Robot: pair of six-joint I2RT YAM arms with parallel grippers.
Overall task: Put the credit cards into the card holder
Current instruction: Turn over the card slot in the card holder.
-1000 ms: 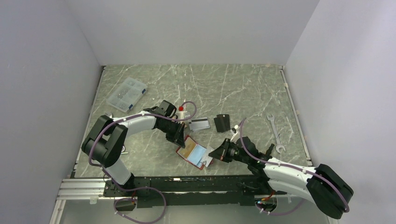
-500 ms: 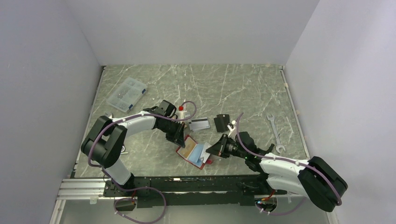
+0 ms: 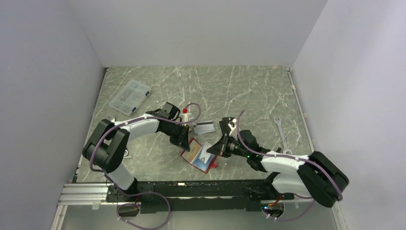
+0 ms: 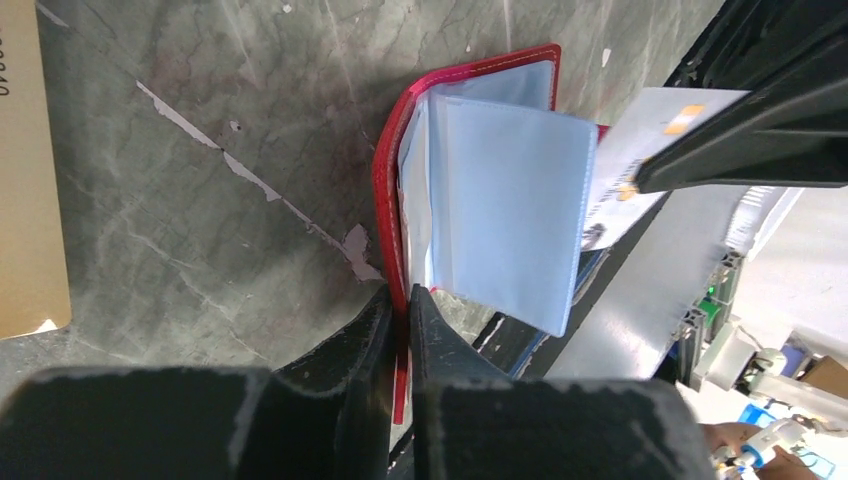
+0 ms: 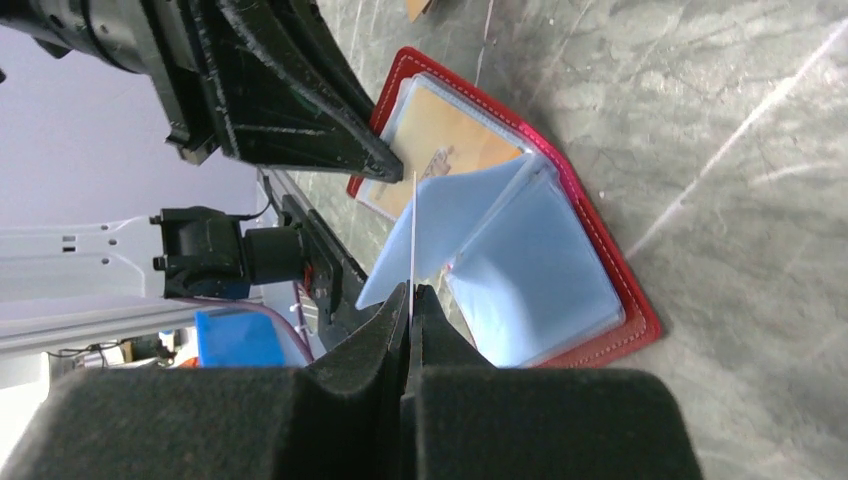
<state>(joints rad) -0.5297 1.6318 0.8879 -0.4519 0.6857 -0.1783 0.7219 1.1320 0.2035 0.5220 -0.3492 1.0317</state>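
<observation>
The dark-red card holder (image 3: 209, 165) lies open near the front edge, its clear pockets (image 4: 505, 215) fanned up. A gold credit card (image 5: 447, 150) sits in its left pocket. My left gripper (image 4: 402, 298) is shut on the holder's red cover edge (image 4: 384, 200), pinning it. My right gripper (image 5: 411, 292) is shut on a silver-white credit card (image 4: 640, 150), seen edge-on (image 5: 412, 225) in its own view, held just over the raised pocket leaf. Another silver card (image 3: 204, 127) lies flat behind the holder. A gold card (image 4: 25, 180) lies at the left edge of the left wrist view.
A small black rectangle (image 3: 227, 125) lies just behind my right gripper (image 3: 219, 148). A wrench (image 3: 282, 136) is to the right. A clear parts box (image 3: 129, 96) sits far left. A red-capped part is fixed to my left arm. The metal rail (image 3: 191, 188) runs along the front.
My right gripper has carried the silver-white card left and farther from the front edge, from beside the holder's right corner to over its pockets. The left gripper has stayed on the cover.
</observation>
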